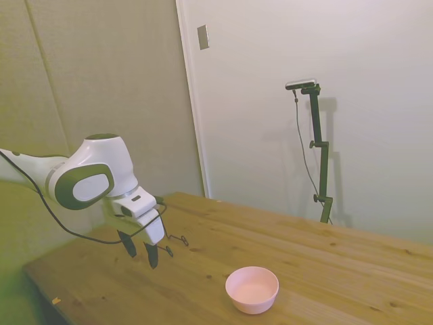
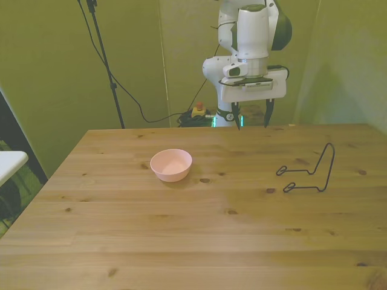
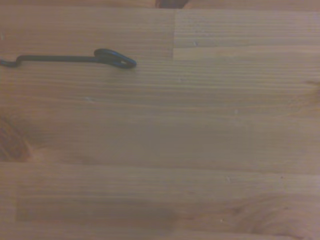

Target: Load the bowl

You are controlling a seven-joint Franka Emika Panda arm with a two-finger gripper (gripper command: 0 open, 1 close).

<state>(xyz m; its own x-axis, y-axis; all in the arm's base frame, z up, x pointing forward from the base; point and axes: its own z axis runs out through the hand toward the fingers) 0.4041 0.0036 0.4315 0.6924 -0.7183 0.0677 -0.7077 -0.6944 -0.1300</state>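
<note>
Bare wooden surface [image 2: 181, 241] fills the foreground. Small round pale pink plastic bowl [image 2: 171, 164] sits on it, empty, well apart from the end effector [image 2: 252, 113], off toward the front view's left. Black bent-wire stand [image 2: 309, 172] rests on the surface on the opposite side of the end effector, toward the front view's right; nothing else loadable in view. Task looks barely begun: bowl untouched, loading still to do. End effector hangs above the surface w/ fingers spread apart, holding and touching nothing.

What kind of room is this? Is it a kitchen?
Probably a robot test room, not a kitchen: a white robot arm at a bare wooden table, with just a pink bowl and a wire stand.
</note>
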